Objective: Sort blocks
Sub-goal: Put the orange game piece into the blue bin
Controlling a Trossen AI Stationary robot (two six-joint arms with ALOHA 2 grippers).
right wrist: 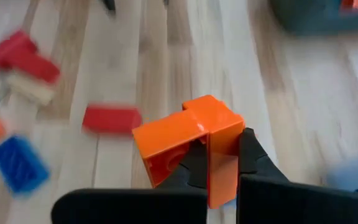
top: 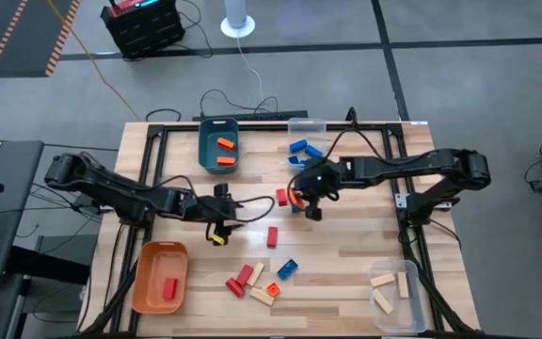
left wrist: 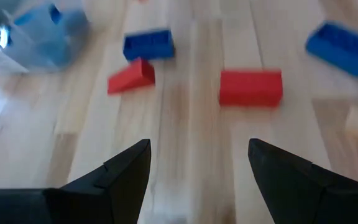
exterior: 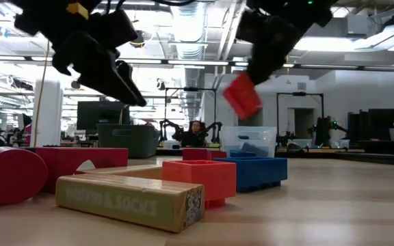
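My right gripper (top: 307,205) hangs above the middle of the table, shut on an orange block (right wrist: 188,138) that also shows in the low view (exterior: 241,96). My left gripper (top: 219,224) stands open to the left of it, above bare wood, with nothing between its fingers (left wrist: 197,168). Ahead of it lie a red block (left wrist: 250,87), a red wedge (left wrist: 131,76) and a blue block (left wrist: 148,45), flat on the table. Near the front edge lie more loose blocks in red (top: 243,278), blue (top: 287,269) and pale wood (top: 266,294). My right gripper pinches the orange block between its two fingers, at the block's lower part (right wrist: 219,168). The fingers slant down from the table's right side. The block is lifted clear of the table and sits tilted below the fingertips (exterior: 241,96).
A teal bin (top: 205,155) with orange blocks stands at the back. An orange bin (top: 144,282) with a red block sits front left. One clear bin (top: 405,299) with wood blocks sits front right. Another clear bin (top: 306,123) stands at the far edge, with blue blocks (top: 299,148) inside it.
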